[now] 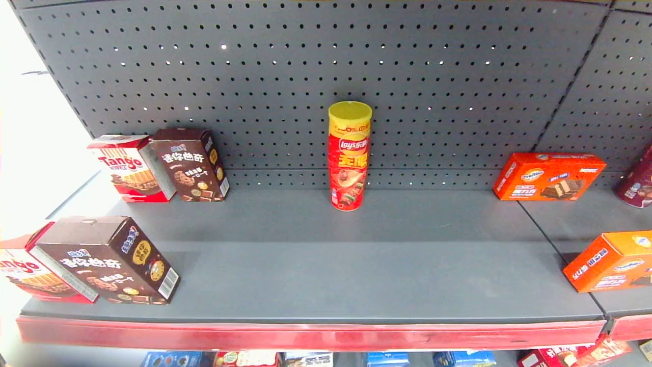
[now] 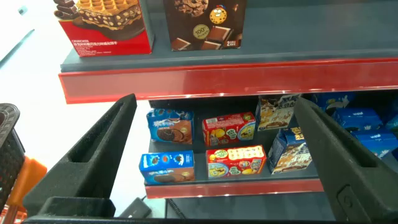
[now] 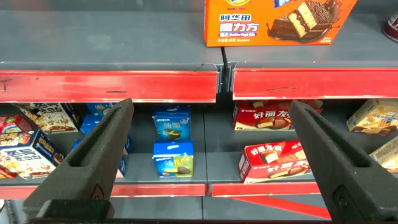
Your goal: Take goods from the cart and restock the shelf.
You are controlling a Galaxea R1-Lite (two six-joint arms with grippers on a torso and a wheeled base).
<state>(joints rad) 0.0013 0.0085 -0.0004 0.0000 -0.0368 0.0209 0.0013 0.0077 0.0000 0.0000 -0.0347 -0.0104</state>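
Note:
A grey shelf with a red front lip holds goods. A red chips can with a yellow lid stands upright at the back middle. Brown cookie boxes and red wafer boxes stand on the left. Orange boxes sit on the right. My left gripper is open and empty, below the shelf's red lip, facing the lower shelf. My right gripper is open and empty, below the orange box.
The lower shelf carries blue cookie boxes, small red and yellow boxes and red pie boxes. A dark red can stands at the far right. A black basket edge shows beside the left gripper. The shelf's middle front is bare.

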